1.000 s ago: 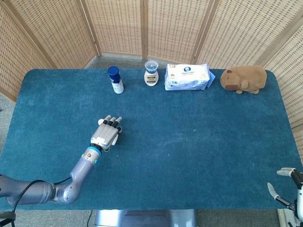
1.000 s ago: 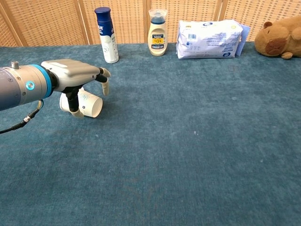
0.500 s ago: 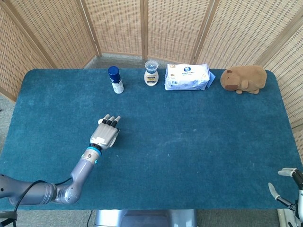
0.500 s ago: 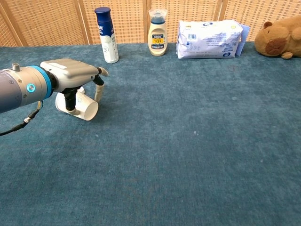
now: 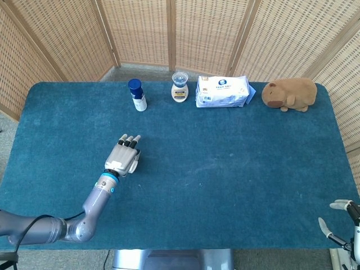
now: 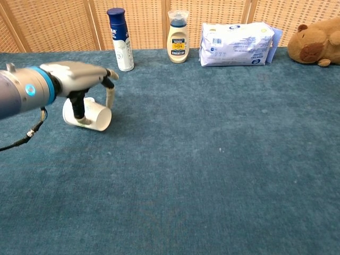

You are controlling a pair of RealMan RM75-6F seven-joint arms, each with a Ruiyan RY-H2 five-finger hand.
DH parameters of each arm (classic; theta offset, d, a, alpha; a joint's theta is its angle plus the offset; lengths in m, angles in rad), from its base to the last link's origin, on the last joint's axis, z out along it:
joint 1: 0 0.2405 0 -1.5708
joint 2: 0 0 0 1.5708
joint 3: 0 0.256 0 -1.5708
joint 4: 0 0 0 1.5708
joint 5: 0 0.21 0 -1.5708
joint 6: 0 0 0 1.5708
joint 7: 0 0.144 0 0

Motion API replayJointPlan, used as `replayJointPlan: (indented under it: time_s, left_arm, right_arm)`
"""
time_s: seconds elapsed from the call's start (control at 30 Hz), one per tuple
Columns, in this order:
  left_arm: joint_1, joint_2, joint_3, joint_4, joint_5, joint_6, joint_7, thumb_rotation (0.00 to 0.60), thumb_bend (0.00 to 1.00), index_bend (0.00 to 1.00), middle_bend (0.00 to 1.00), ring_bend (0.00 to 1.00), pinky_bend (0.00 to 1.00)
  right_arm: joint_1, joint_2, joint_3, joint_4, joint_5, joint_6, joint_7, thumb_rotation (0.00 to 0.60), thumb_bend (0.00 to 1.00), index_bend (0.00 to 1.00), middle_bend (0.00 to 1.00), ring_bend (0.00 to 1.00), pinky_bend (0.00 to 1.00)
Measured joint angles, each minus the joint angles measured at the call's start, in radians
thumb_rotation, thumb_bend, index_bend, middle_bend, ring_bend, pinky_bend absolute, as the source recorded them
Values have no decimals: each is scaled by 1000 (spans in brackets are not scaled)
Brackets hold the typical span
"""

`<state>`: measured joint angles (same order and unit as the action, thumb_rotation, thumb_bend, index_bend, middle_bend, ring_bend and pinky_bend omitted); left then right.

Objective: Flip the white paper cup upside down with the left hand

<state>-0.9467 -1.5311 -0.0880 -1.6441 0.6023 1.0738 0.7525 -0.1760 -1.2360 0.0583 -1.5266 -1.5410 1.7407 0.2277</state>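
Observation:
The white paper cup (image 6: pixel 93 115) lies on its side on the blue table cloth at the left of the chest view. My left hand (image 6: pixel 79 85) reaches over it from above; the thumb comes down across the cup's near side and a finger hangs against its far side, so the cup is pinched between them. In the head view the left hand (image 5: pixel 125 157) covers most of the cup. My right hand (image 5: pixel 342 220) shows only at the bottom right corner of the head view, off the table edge, fingers apart and holding nothing.
Along the far edge stand a blue spray can (image 6: pixel 120 39), a cream bottle (image 6: pixel 177 37), a pack of wipes (image 6: pixel 237 36) and a brown plush toy (image 6: pixel 316 41). A wicker screen (image 5: pixel 174 34) closes off the back.
The left hand has brought the cup slightly to the left on the cloth, and the wrist has since risen a little. The right hand has not moved.

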Motion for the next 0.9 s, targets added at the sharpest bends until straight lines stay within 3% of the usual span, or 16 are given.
replayJointPlan:
  time_s: [0.4, 0.73, 0.9]
  left_arm:
    - [106, 138, -158, -53, 1, -136, -447, 600, 231, 500, 36, 0, 49]
    - [243, 215, -274, 38, 79, -377, -905, 600, 224, 501, 35, 0, 49]
    - [295, 218, -303, 110, 182, -438, -1032, 600, 219, 500, 35, 0, 49]
  right_arm:
    - [11, -11, 1, 2, -8, -11, -8, 422, 318, 415, 373, 356, 369]
    - [20, -18, -2, -13, -22, -18, -31, 424, 317, 416, 373, 356, 369]
    - [26, -19, -3, -20, -27, -23, -43, 419, 318, 415, 373, 356, 370]
